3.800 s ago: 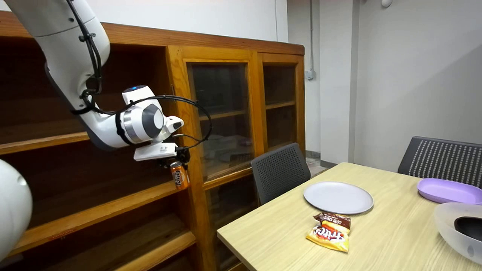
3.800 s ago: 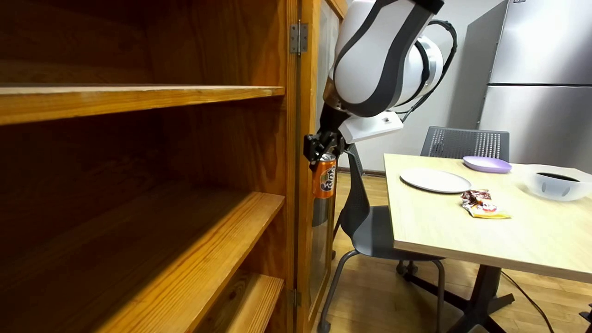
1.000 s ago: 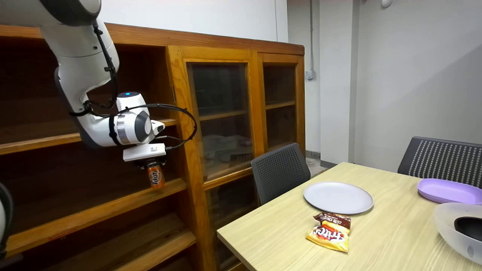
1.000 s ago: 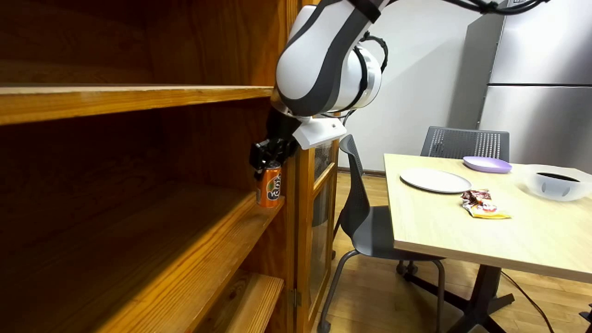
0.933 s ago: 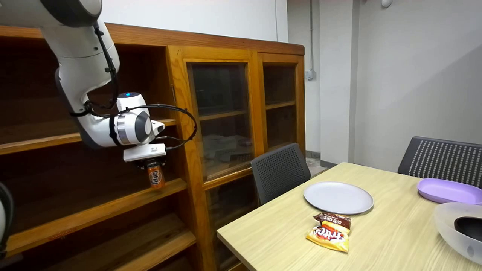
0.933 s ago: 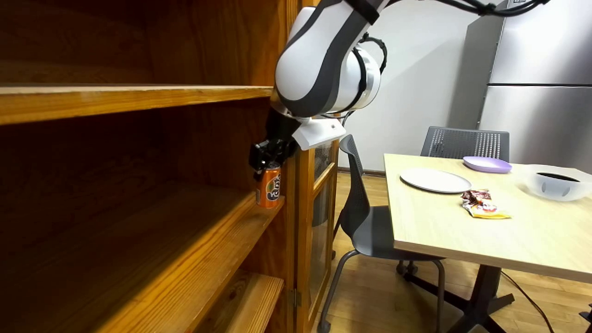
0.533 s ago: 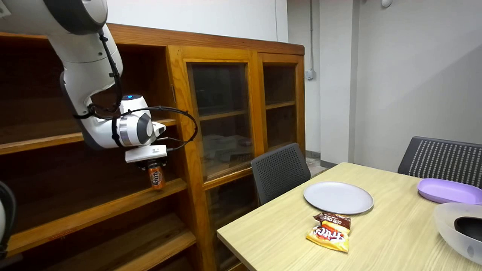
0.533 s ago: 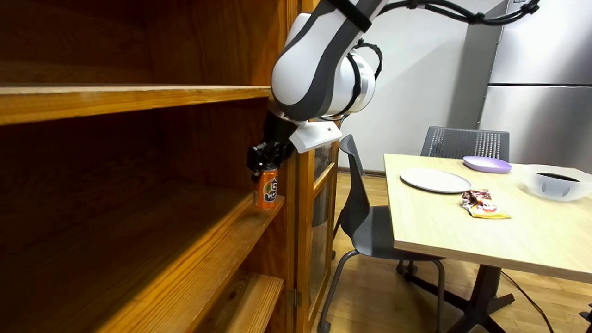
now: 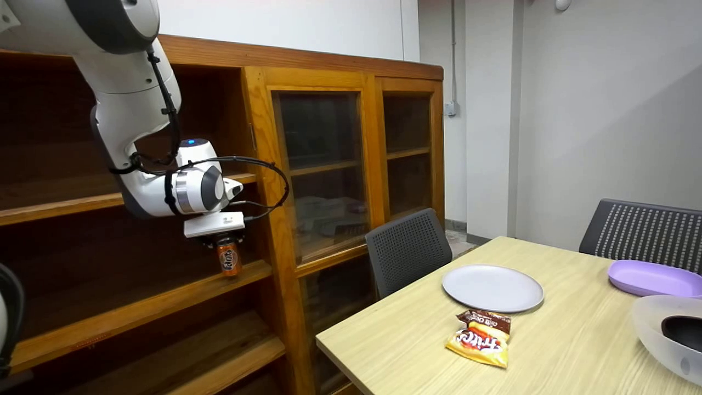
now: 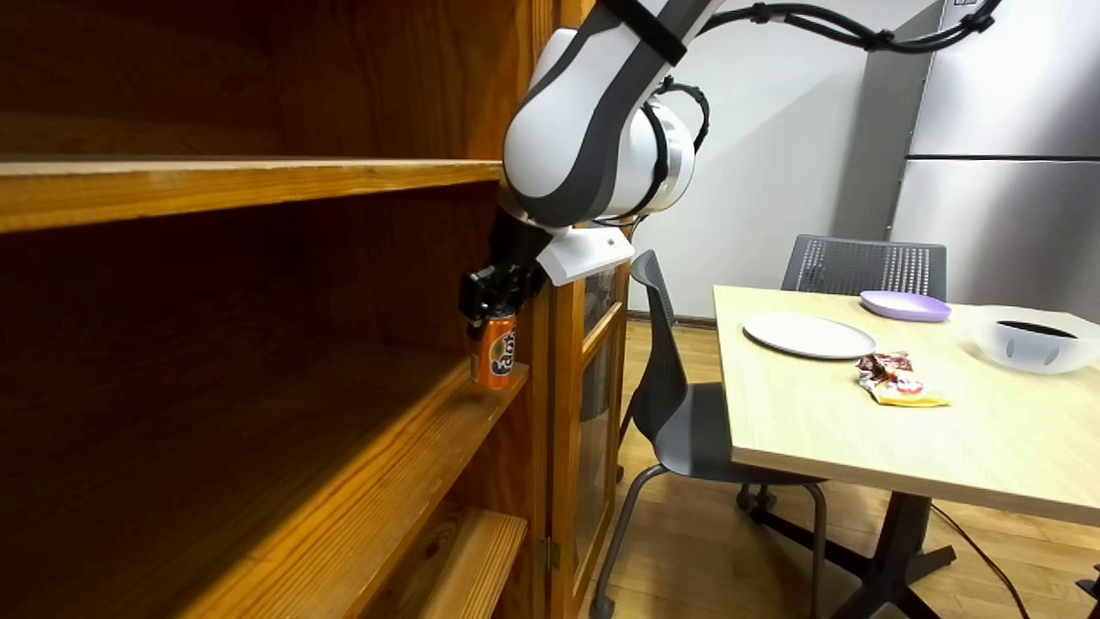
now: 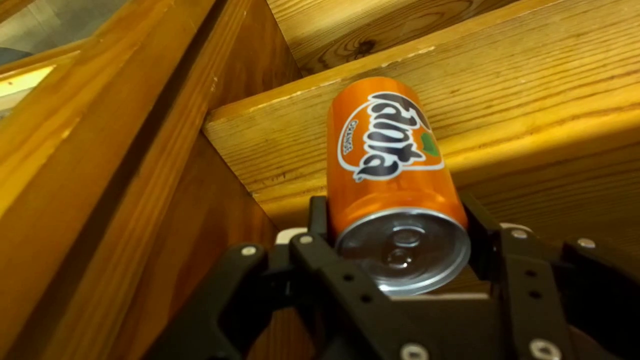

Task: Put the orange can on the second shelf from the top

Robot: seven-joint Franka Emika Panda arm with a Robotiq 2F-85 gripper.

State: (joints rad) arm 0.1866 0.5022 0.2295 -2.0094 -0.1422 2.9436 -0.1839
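The orange can (image 11: 385, 135) is upright in the exterior views, its silver top facing the camera in the wrist view. My gripper (image 11: 397, 220) is shut on its upper part, with one black finger (image 11: 318, 215) on each side. In both exterior views the can (image 9: 228, 258) (image 10: 493, 352) hangs below the gripper (image 9: 224, 240) (image 10: 500, 297), over the front right end of the second shelf from the top (image 10: 412, 447) (image 9: 137, 310). The can's base is at or just above this board (image 11: 270, 150); I cannot tell whether it touches.
The upper board (image 10: 258, 185) runs above the gripper. The bookcase's side post (image 11: 165, 165) stands close beside the can. A glass-doored cabinet (image 9: 323, 181), a chair (image 9: 408, 249) and a table (image 9: 395, 340) with a plate (image 9: 493, 288) and snack packet (image 9: 482, 337) are to the right.
Since 3.8 s ago the gripper has carried the can from beside the cabinet post to over the second shelf. In the last second it has shifted only slightly, a little lower.
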